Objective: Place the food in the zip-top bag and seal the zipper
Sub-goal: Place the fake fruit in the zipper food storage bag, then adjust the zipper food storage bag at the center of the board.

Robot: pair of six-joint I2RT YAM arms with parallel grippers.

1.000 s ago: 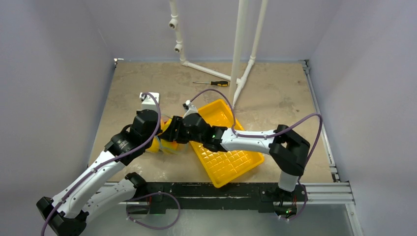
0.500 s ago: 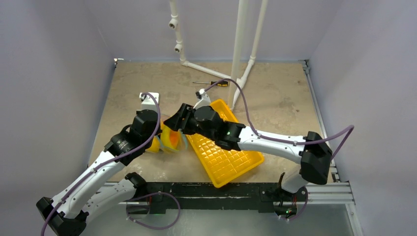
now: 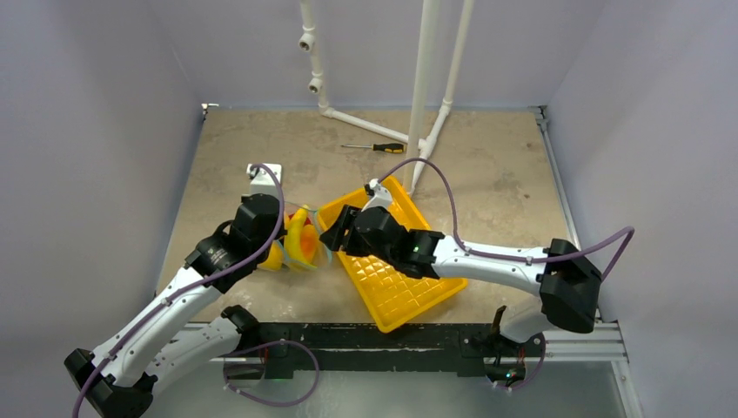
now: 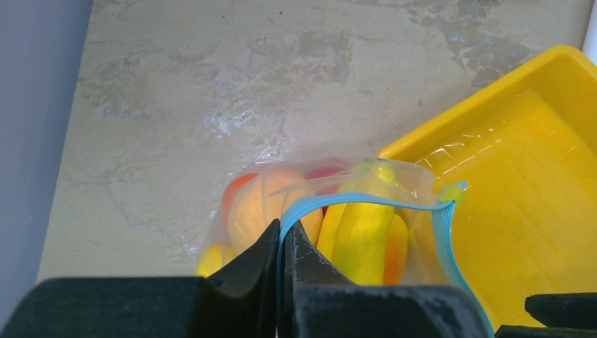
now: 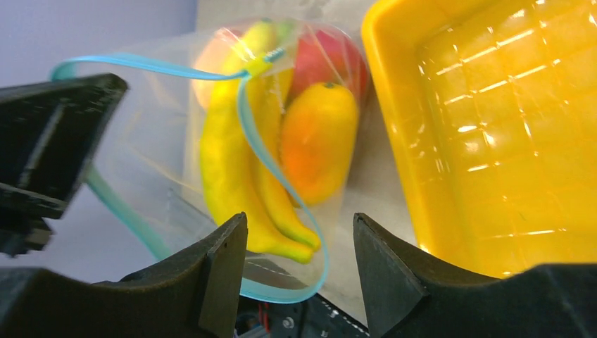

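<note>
The zip-top bag [image 3: 310,246] stands on the table left of the tray, its mouth gaping. The food sits inside it: a banana [image 5: 225,162], an orange mango [image 5: 317,141], a red apple [image 5: 325,63] and a peach-coloured fruit [image 4: 264,204]. My left gripper [image 4: 285,236] is shut on the teal zipper [image 4: 366,203] at the mouth's left side. My right gripper [image 5: 299,246] is open just right of the bag [image 5: 162,120]. A loop of the zipper [image 5: 281,184] hangs between its fingers, unpinched. From above, the left gripper [image 3: 277,237] and the right gripper [image 3: 331,233] flank the bag.
A yellow gridded tray [image 3: 426,283] lies under the right arm, against the bag's right side. A black-and-yellow screwdriver [image 3: 379,147] lies at the back near white pipes [image 3: 422,96]. Walls enclose the table on the left, back and right.
My right gripper has drawn back to the right over the tray. The left gripper has kept its hold.
</note>
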